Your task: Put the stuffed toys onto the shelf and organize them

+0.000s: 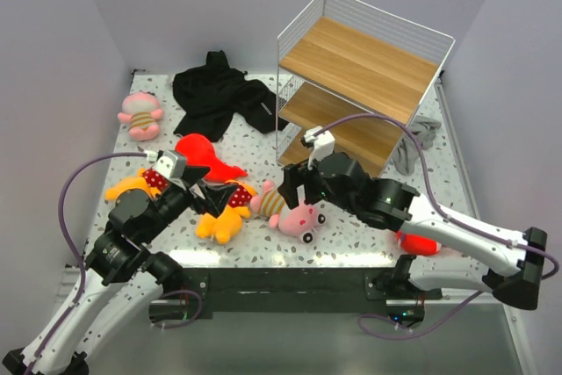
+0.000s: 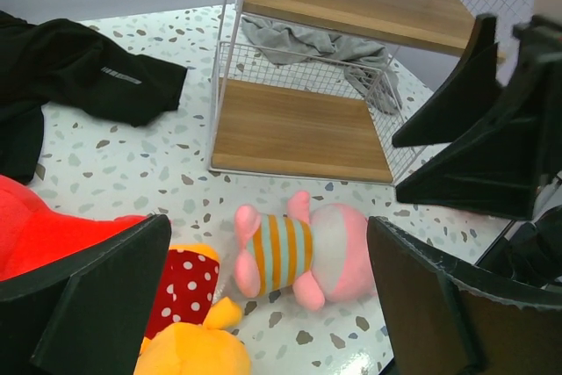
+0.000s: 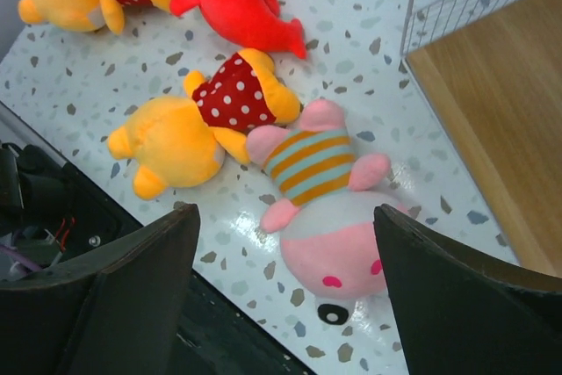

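Hovering over the pink striped toy (image 3: pixel 320 191), the right gripper (image 3: pixel 285 212) has its jaws spread wide. The toy lies on the bench (image 1: pixel 351 239), on the near side of the shelf (image 1: pixel 369 63). It looks like soft, light plush, so pinch the striped belly.

Shown: left arm (image 1: pixel 130 250), right arm (image 1: pixel 458 233) – white link shells, black joint housings. Each trails purple cable (image 1: pixel 63 201) from wrist to base. White camera block (image 1: pixel 318 140) tops each wrist. Black wedge-shaped fingers (image 3: pixel 97 305), inner edges possibly ribbed.
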